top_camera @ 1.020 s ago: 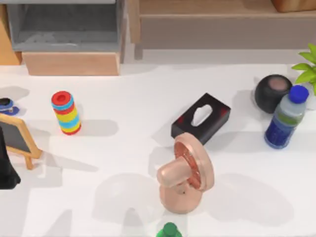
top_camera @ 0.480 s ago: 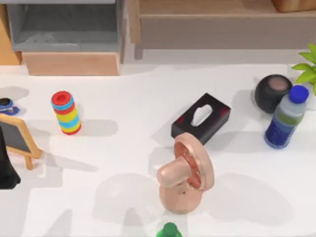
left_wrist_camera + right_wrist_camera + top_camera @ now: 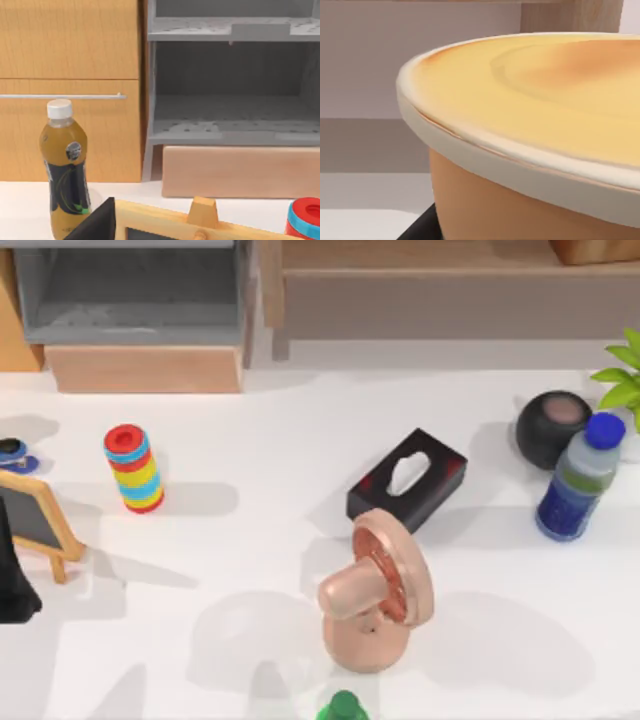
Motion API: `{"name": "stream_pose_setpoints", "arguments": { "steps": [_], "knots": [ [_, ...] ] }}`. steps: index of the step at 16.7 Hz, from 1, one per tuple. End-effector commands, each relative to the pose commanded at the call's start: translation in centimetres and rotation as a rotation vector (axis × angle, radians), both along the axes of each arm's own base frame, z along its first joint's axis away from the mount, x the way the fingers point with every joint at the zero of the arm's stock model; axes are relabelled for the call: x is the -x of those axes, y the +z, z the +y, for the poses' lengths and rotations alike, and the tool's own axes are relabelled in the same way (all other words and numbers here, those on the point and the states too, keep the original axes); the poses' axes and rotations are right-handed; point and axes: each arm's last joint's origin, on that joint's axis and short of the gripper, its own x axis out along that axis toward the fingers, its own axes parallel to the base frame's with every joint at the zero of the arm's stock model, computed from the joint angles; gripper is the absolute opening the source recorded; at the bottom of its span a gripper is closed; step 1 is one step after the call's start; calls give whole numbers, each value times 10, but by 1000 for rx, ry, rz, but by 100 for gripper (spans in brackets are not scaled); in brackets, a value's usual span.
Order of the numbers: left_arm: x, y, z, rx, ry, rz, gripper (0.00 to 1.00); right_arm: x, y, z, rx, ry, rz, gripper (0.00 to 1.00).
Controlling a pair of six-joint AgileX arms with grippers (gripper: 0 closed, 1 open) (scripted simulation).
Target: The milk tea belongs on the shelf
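The milk tea (image 3: 530, 130) is an orange cup with a cream rim and a tan lid, very close in the right wrist view. A dark part of my right gripper (image 3: 420, 227) shows just below the cup's side. In the top view a brown shape that may be the same cup (image 3: 595, 250) sits on the wooden shelf (image 3: 420, 290) at the back right edge. My left arm (image 3: 12, 585) is a dark shape parked at the table's left edge.
On the table stand a striped ring stack (image 3: 133, 468), a black tissue box (image 3: 407, 480), a pink fan (image 3: 375, 600), a black ball (image 3: 552, 428), a blue bottle (image 3: 578, 478) and a chalkboard (image 3: 35, 520). A grey cabinet (image 3: 130, 290) stands back left, with a tea bottle (image 3: 65, 170) nearby.
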Motion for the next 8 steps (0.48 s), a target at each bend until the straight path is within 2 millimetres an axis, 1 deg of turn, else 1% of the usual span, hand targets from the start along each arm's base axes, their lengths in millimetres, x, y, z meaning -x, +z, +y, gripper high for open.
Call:
{"name": "stream_pose_setpoints", "arguments": {
  "steps": [4,8],
  "knots": [
    [0,0,0,0,0,0,100,1,1,-1,0,-2,-1,0],
    [0,0,0,0,0,0,100,1,10,-1,-1,-2,0,0]
  ]
}}
